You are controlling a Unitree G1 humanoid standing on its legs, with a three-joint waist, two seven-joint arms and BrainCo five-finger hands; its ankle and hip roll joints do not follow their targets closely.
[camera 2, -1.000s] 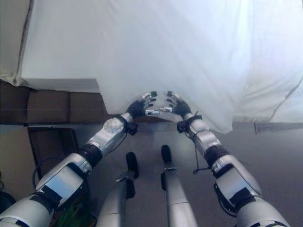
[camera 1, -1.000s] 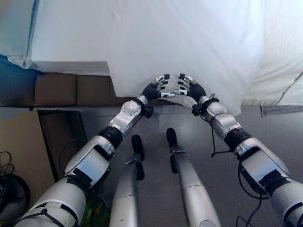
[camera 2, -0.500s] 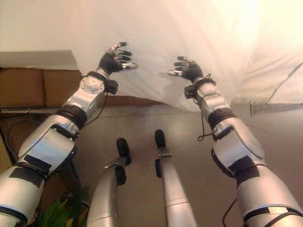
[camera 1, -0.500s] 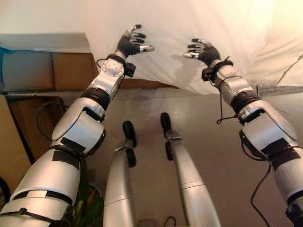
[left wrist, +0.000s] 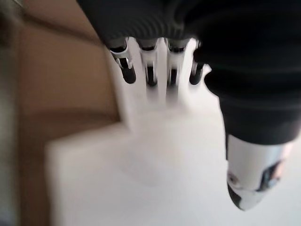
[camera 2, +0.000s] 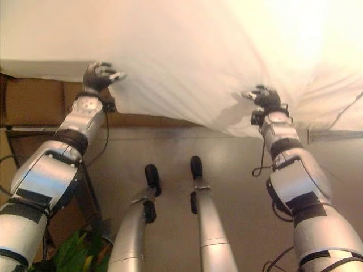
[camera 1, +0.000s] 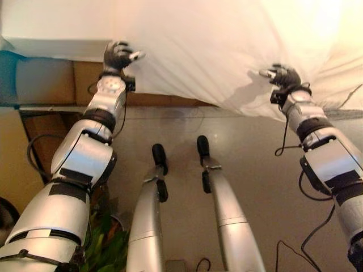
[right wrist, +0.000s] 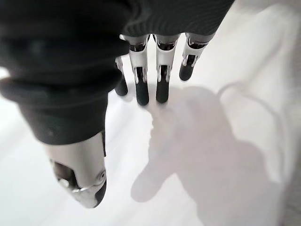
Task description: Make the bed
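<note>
Spreading the sheet looks to be the step in hand. Left hand [camera 1: 118, 54] sits at about ten o'clock in the left eye view, its fingers [left wrist: 150, 70] straight and a little apart in its own wrist view, thumb clear to the side, nothing pinched; the tips lie against or just over the cloth (contact is hard to confirm). Right hand [camera 1: 282, 75] is at about two o'clock, well apart from the left, fingers [right wrist: 141, 87] likewise straight and loose above the cloth, casting a shadow onto it, thumb held off and gripping nothing. Outward from both hands runs the white sheet [camera 1: 210, 51], covering the bed from about eleven o'clock round to three o'clock, its lower edge draping over the side towards the grey floor [camera 1: 249, 158], hanging lowest near the right hand. At the left hand the sheet's edge turns a corner, with the bare white mattress [camera 1: 51, 46] showing beyond it and a brown bed base [camera 1: 85, 85] beneath. Creases fan across the cloth between the hands. Next, I judge, each hand needs to press flat and sweep outward, or close on the hanging edge and draw it level.
</note>
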